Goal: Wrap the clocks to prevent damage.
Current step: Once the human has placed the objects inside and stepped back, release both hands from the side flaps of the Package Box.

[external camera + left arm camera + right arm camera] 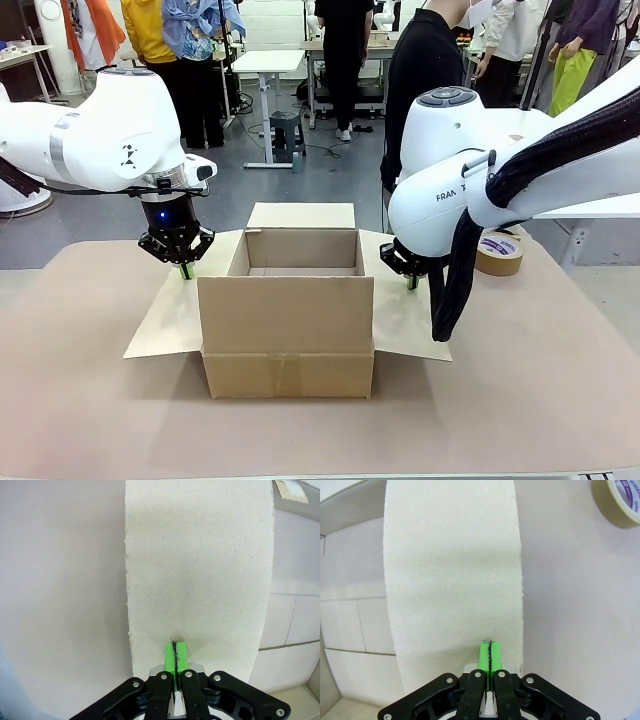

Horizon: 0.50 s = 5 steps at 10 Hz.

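Note:
An open cardboard box point(288, 320) stands mid-table with its flaps spread out. My left gripper point(186, 270) is shut, its green tips resting on the left side flap point(175, 320). The left wrist view has the same closed pads point(175, 652) touching that flap point(200, 570). On the other side, my right gripper point(411, 282) is shut too, tips down on the right side flap point(405, 320). Its wrist view has the pads point(489, 652) pressed together against the flap point(452, 570). The clocks are out of view, and the part of the box's inside that I see holds nothing.
A roll of brown tape point(499, 252) lies on the table to the right of the box, also at the corner of the right wrist view point(619, 502). A person in black stands behind the box at the far side. The table has free room in front.

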Available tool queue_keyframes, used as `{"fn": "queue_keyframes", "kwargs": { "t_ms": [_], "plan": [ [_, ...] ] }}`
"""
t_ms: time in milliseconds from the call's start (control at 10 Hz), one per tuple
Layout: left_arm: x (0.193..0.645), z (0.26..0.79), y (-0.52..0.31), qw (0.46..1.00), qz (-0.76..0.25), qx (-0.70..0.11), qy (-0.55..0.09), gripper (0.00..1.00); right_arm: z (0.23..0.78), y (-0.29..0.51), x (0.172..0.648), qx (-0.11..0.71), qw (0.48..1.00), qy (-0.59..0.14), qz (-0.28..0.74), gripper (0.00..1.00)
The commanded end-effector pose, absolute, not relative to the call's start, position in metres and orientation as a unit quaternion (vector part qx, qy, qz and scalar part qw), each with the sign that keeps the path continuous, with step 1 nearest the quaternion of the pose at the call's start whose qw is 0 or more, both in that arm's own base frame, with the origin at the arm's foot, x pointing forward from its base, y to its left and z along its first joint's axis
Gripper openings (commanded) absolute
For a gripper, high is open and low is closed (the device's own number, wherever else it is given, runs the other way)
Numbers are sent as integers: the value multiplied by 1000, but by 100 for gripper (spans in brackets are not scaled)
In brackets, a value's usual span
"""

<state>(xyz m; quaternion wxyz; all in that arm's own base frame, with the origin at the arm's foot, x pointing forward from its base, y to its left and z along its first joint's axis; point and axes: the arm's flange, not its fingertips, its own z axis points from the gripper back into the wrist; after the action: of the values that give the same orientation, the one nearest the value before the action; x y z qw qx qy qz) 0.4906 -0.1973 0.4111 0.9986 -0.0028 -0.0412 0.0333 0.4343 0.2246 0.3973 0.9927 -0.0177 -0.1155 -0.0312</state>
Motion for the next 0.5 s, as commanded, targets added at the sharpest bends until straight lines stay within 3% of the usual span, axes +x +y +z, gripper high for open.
{"fn": "queue_keyframes", "kwargs": {
  "t_ms": [0, 400],
  "plan": [
    [491, 410, -197, 999, 36, -3, -40, 0, 397, 224, 434, -18, 993, -116, -32, 1],
    [491, 410, -197, 999, 36, -3, -40, 0, 397, 224, 434, -18, 993, -116, -32, 1]
  ]
}}
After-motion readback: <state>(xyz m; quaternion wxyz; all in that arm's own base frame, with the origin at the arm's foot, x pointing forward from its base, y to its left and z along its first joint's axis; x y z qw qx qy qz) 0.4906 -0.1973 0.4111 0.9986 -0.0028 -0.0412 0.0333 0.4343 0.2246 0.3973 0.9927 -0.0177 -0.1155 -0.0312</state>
